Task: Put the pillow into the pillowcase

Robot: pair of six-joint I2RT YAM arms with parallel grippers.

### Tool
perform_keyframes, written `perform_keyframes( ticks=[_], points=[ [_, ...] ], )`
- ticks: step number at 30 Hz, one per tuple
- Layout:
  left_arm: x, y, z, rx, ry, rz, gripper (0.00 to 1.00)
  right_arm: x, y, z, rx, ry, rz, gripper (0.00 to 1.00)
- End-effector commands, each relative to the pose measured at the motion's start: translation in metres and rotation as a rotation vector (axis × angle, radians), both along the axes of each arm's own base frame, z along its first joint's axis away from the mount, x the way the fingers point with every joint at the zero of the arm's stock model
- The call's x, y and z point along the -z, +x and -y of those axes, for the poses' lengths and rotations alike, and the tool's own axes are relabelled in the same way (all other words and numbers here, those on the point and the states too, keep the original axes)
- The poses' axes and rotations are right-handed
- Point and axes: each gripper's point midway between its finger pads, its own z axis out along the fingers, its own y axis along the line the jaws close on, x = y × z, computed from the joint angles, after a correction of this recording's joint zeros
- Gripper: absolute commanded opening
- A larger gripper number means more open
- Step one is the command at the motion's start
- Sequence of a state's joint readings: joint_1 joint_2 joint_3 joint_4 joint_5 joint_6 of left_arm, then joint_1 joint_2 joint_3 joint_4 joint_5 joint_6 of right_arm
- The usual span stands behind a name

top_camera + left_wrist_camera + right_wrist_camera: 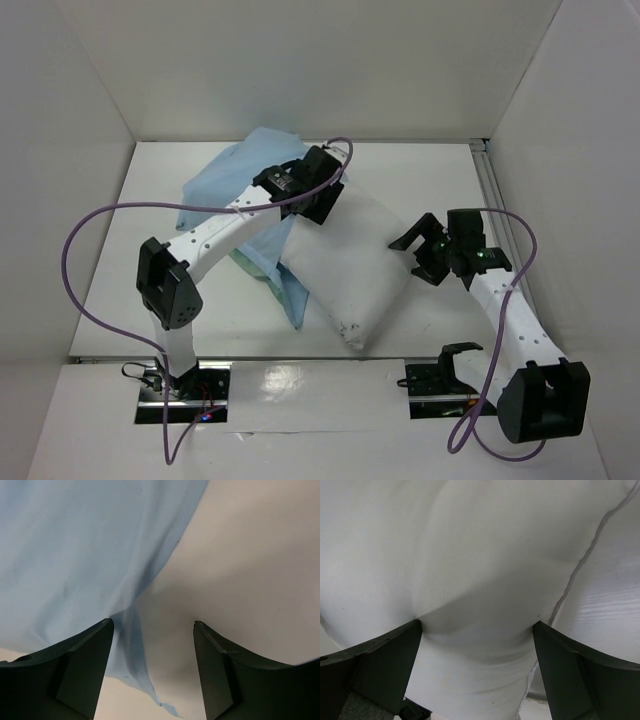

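Pillowcase (232, 185) lies crumpled left of centre toward the top of the overhead view, on the bench (230, 325). Its pale blue face is up, and a green strip shows along its lower edge. Left fingers (82, 670) stand spread apart where the blue cloth meets the pillow (350, 275), clamping nothing. The pillow runs diagonally from centre toward the lower right, its upper end touching the pillowcase. Right fingers (380, 660) are wide open at the pillow's right edge, white fabric bulging between them.
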State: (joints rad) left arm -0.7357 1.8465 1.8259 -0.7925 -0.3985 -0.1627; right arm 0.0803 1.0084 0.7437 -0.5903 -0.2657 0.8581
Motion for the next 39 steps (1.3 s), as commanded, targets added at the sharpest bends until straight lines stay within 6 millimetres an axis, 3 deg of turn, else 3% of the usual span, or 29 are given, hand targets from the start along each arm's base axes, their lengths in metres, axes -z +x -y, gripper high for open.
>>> perform_keyframes(
  ticks=[1, 2, 4, 7, 10, 11, 12, 13, 17, 20, 21, 23, 24, 25, 27, 28, 29, 30, 33, 35, 37, 38, 39],
  points=[
    [0.013, 0.007, -0.029, -0.15, 0.109, 0.003, 0.77, 0.001, 0.0, -0.002, -0.026, -0.001, 0.002, 0.99],
    [0.007, 0.015, -0.038, -0.203, 0.13, 0.033, 0.75, 0.001, 0.0, -0.002, -0.026, -0.001, 0.002, 0.99],
    [0.017, 0.026, -0.049, -0.247, 0.147, 0.021, 0.74, 0.001, 0.0, -0.002, -0.026, -0.001, 0.002, 0.99],
    [0.017, 0.037, -0.061, -0.3, 0.152, 0.034, 0.72, 0.001, 0.0, -0.002, -0.033, -0.007, 0.005, 0.99],
    [0.007, 0.043, -0.063, -0.34, 0.147, 0.069, 0.59, 0.004, -0.002, -0.002, -0.033, -0.007, -0.004, 0.99],
    [0.003, 0.045, -0.062, -0.341, 0.138, 0.078, 0.53, 0.003, 0.001, -0.002, -0.033, -0.007, 0.008, 0.99],
    [-0.004, 0.044, -0.067, -0.371, 0.14, 0.098, 0.33, 0.006, -0.001, -0.003, -0.039, 0.0, 0.005, 0.99],
    [-0.012, 0.045, -0.067, -0.404, 0.104, 0.121, 0.24, 0.008, -0.003, -0.008, -0.061, 0.025, 0.003, 0.99],
    [-0.043, 0.043, -0.05, -0.338, -0.03, 0.142, 0.02, -0.006, 0.002, -0.048, -0.236, 0.135, 0.137, 0.99],
    [-0.05, 0.035, -0.017, -0.172, -0.151, 0.079, 0.0, -0.001, -0.004, -0.077, -0.334, 0.148, 0.131, 0.99],
    [-0.054, 0.024, 0.006, -0.072, -0.227, 0.033, 0.0, -0.009, 0.003, -0.086, -0.36, 0.155, 0.181, 0.92],
    [-0.056, 0.008, 0.037, 0.058, -0.302, -0.007, 0.0, -0.018, 0.016, -0.099, -0.368, 0.164, 0.228, 0.68],
    [-0.056, 0.003, 0.044, 0.088, -0.334, -0.036, 0.0, -0.024, 0.021, -0.104, -0.38, 0.169, 0.256, 0.5],
    [-0.059, -0.014, 0.067, 0.201, -0.423, -0.106, 0.0, -0.04, 0.032, -0.11, -0.384, 0.193, 0.303, 0.16],
    [-0.083, -0.032, 0.092, 0.329, -0.552, -0.154, 0.0, -0.062, 0.053, -0.119, -0.408, 0.222, 0.368, 0.0],
    [-0.104, -0.057, 0.112, 0.473, -0.662, -0.224, 0.0, -0.104, 0.072, -0.121, -0.41, 0.236, 0.459, 0.0],
    [-0.119, -0.067, 0.122, 0.533, -0.728, -0.252, 0.0, -0.126, 0.082, -0.124, -0.423, 0.227, 0.517, 0.0],
    [-0.158, -0.088, 0.131, 0.664, -0.826, -0.263, 0.0, -0.172, 0.094, -0.125, -0.43, 0.209, 0.629, 0.0],
    [-0.206, -0.105, 0.134, 0.738, -0.931, -0.246, 0.0, -0.221, 0.097, -0.13, -0.417, 0.185, 0.744, 0.0],
    [-0.232, -0.114, 0.127, 0.754, -0.967, -0.203, 0.0, -0.227, 0.089, -0.133, -0.423, 0.188, 0.761, 0.0],
    [-0.219, -0.112, 0.125, 0.705, -0.973, -0.259, 0.0, -0.221, 0.08, -0.137, -0.421, 0.198, 0.761, 0.0],
    [-0.206, -0.106, 0.126, 0.656, -0.96, -0.274, 0.0, -0.193, 0.073, -0.144, -0.444, 0.197, 0.699, 0.0],
    [-0.197, -0.094, 0.117, 0.594, -0.955, -0.282, 0.0, -0.177, 0.07, -0.143, -0.432, 0.18, 0.656, 0.0]
  ],
)
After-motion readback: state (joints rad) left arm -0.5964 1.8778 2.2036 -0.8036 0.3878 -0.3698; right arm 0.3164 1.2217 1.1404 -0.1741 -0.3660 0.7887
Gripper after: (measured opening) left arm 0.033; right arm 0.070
